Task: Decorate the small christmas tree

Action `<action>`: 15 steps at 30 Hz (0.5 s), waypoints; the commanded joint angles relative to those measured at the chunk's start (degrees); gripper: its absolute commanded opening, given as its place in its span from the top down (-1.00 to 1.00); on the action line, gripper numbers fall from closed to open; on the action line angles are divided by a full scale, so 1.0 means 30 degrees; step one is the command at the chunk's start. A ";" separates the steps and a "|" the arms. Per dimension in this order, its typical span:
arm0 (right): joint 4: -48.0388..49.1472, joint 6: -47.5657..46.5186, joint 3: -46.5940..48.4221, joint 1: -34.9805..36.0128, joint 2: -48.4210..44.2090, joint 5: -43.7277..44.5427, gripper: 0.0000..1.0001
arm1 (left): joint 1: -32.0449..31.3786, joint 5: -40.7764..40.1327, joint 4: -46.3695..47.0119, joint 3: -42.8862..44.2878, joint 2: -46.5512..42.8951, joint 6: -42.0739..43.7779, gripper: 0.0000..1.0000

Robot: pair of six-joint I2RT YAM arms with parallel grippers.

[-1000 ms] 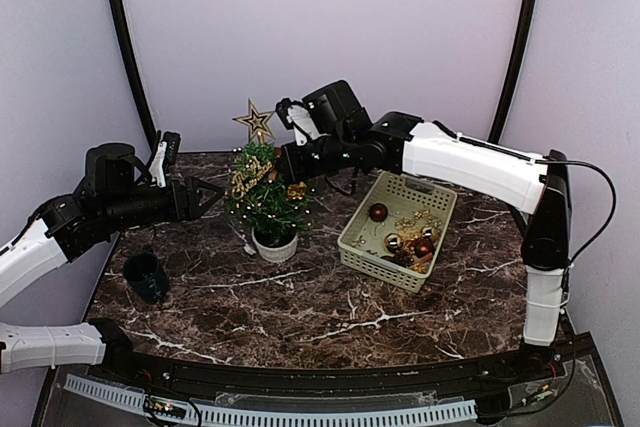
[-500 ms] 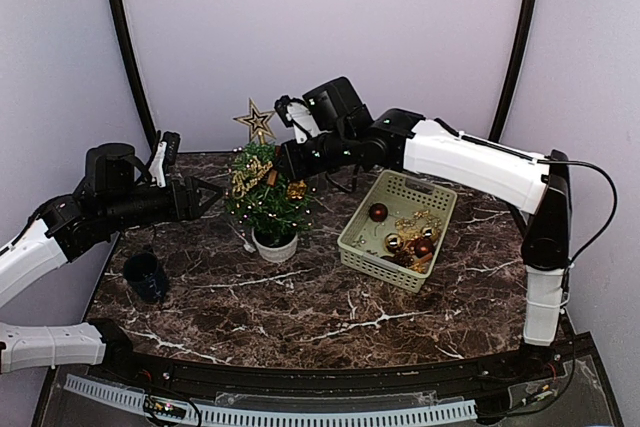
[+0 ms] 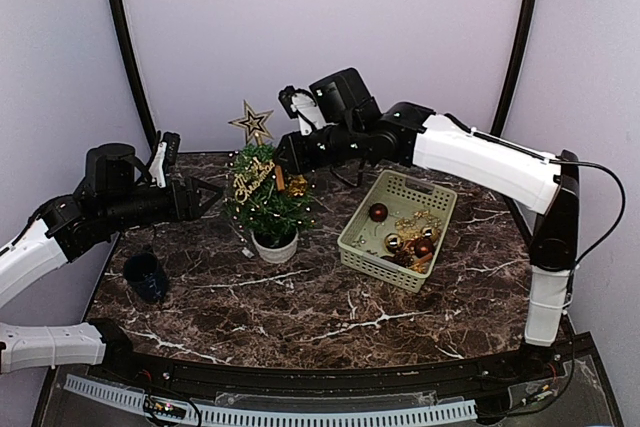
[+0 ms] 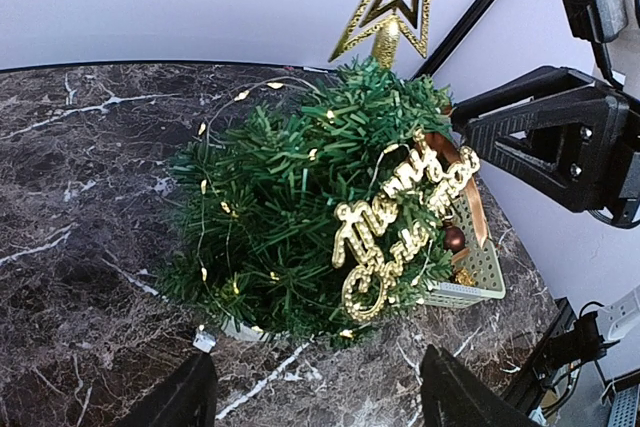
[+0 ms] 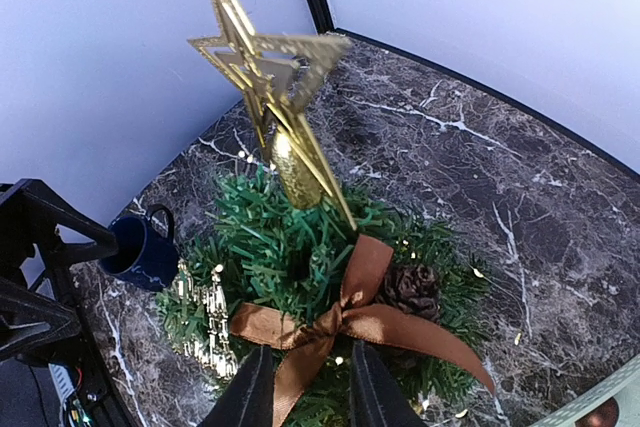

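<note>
Since a second ago the right gripper [image 3: 287, 157] has lifted a little from the tree [image 3: 268, 202], and the star [image 3: 251, 122] has shifted slightly left. Its jaws now stand apart, just over a brown bow [image 5: 340, 322] that lies on the branches below the star. The left gripper [image 3: 205, 194] has stayed left of the tree, jaws wide apart and holding nothing.

The tree stands in its white pot [image 3: 275, 245] at the back left of the tabletop [image 3: 330, 297], with a gold sign [image 4: 400, 217] hung on it. To its right, the basket [image 3: 440, 192] holds two red baubles [image 3: 378, 212], a gold bauble [image 3: 393, 243] and gold beads [image 3: 412, 222]. A blue cup [image 3: 146, 277] stands near the left edge; whether anything is inside it cannot be told.
</note>
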 commanded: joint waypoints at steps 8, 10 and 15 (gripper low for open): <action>0.0508 0.0148 -0.0211 -0.0095 -0.1367 0.0643 0.24 | 0.0135 -0.0466 -0.0551 -0.0245 -0.0656 -0.0014 -0.46; 0.0576 0.0176 -0.0313 -0.0095 -0.1608 0.0811 0.16 | 0.0146 -0.0968 -0.1094 -0.0064 -0.0546 -0.0055 -0.47; 0.0624 0.0193 -0.1153 -0.0090 -0.2832 0.1667 -0.03 | 0.0338 -0.1272 -0.1725 0.0165 -0.0188 0.0136 -0.49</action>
